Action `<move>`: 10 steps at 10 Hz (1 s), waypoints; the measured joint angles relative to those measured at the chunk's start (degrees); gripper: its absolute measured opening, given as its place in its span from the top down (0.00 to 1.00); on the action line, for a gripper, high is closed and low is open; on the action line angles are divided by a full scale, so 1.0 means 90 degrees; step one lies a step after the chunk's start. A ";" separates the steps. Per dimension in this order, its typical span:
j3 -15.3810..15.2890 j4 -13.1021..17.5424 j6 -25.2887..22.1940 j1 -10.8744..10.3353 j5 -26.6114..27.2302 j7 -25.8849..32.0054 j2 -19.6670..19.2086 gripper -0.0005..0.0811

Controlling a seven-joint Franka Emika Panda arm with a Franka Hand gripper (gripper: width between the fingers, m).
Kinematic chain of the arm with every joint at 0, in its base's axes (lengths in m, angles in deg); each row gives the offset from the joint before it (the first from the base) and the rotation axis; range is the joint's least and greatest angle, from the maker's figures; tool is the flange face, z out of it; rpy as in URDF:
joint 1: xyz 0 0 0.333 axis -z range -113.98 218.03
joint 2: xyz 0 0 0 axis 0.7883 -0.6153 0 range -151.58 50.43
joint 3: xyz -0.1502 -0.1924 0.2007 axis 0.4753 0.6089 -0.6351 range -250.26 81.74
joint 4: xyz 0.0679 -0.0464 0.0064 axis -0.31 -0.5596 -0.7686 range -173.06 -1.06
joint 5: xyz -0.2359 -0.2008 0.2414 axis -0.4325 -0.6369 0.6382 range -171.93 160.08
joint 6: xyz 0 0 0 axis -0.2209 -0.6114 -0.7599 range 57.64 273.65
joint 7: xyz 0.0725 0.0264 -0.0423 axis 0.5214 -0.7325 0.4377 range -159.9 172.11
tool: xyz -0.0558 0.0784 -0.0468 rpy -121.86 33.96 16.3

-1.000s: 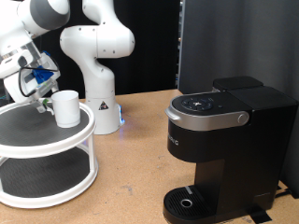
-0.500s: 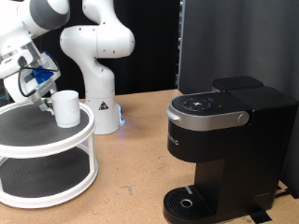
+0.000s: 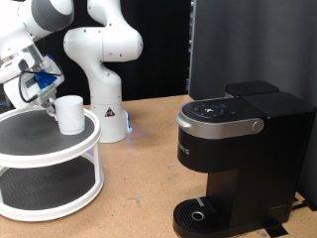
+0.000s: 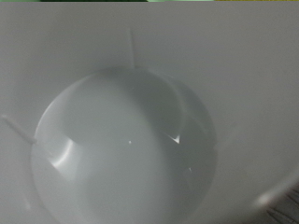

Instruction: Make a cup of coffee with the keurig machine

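The white cup (image 3: 69,114) stands upright on the top tier of a white round two-tier stand (image 3: 45,149) at the exterior view's left. My gripper (image 3: 45,102) is right against the cup's left side, at its rim height; its fingers are hidden by the hand and cup. The wrist view is filled by the cup's white inside (image 4: 131,149), seen from very close, empty. The black keurig machine (image 3: 238,154) stands at the exterior view's right with its lid closed and its round drip base (image 3: 198,213) bare.
The white robot arm base (image 3: 104,94) stands behind the stand, on the wooden table (image 3: 139,188). A black backdrop panel (image 3: 248,45) rises behind the keurig machine.
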 joint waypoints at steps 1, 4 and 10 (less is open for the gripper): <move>-0.0006 0.0006 0.0000 -0.0002 0.0019 -0.0008 0.0000 0.91; -0.0078 0.0145 -0.0200 -0.0025 0.0191 -0.0079 0.0033 0.91; -0.0564 0.0719 -0.1463 -0.0021 0.0436 -0.0588 0.0621 0.91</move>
